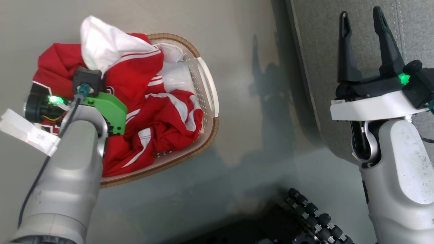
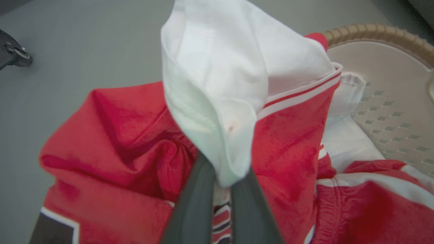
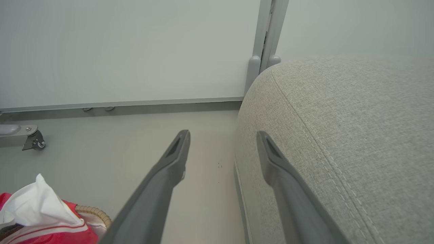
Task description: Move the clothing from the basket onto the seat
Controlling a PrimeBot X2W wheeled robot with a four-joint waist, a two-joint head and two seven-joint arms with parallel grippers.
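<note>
The clothing (image 1: 135,81), red with white stripes, is heaped in the cream basket (image 1: 206,78) on the floor at the left. My left gripper (image 2: 222,189) is shut on a raised fold of it, pulling up a peak of white fabric with red-striped trim (image 2: 237,67). In the head view my left wrist covers the fingers. The clothing (image 3: 34,210) and the basket's woven rim (image 3: 95,213) also sit at the lower left of the right wrist view. My right gripper (image 1: 361,12) stands open and empty over the left edge of the grey seat (image 1: 315,51), its fingers (image 3: 169,169) straddling the seat's (image 3: 339,118) edge.
A plain white liner (image 1: 176,76) lies inside the basket. Bare grey floor (image 1: 257,118) separates basket and seat. My black wheeled base (image 1: 312,217) is at the bottom. A white wall panel stands beyond the seat, and a caster (image 3: 34,142) beyond the basket.
</note>
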